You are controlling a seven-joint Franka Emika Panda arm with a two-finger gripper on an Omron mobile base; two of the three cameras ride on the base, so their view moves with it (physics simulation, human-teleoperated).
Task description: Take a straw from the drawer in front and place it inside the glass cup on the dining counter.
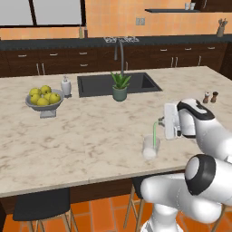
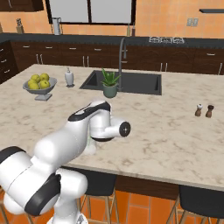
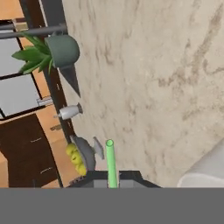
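The glass cup [image 1: 150, 147] stands on the dining counter [image 1: 90, 131] near its front edge, just left of my hand. The thin green straw [image 1: 155, 134] hangs almost upright, and its lower end dips inside the cup's outline. My gripper [image 1: 161, 121] is shut on the straw near its top. In the hand view the straw [image 3: 111, 162] rises between the fingertips of the gripper [image 3: 113, 180], and the cup [image 3: 205, 171] sits at the lower right. In the right base view my arm covers most of the cup [image 2: 90, 147]. The drawer is out of view.
A potted plant [image 1: 120, 92] stands in front of the dark sink [image 1: 97, 84] and faucet. A grey bowl of lemons [image 1: 44, 101] and a white soap bottle [image 1: 66, 86] are at the left. Salt and pepper shakers [image 1: 210, 97] stand right. Stools [image 1: 41, 206] sit under the counter's front edge.
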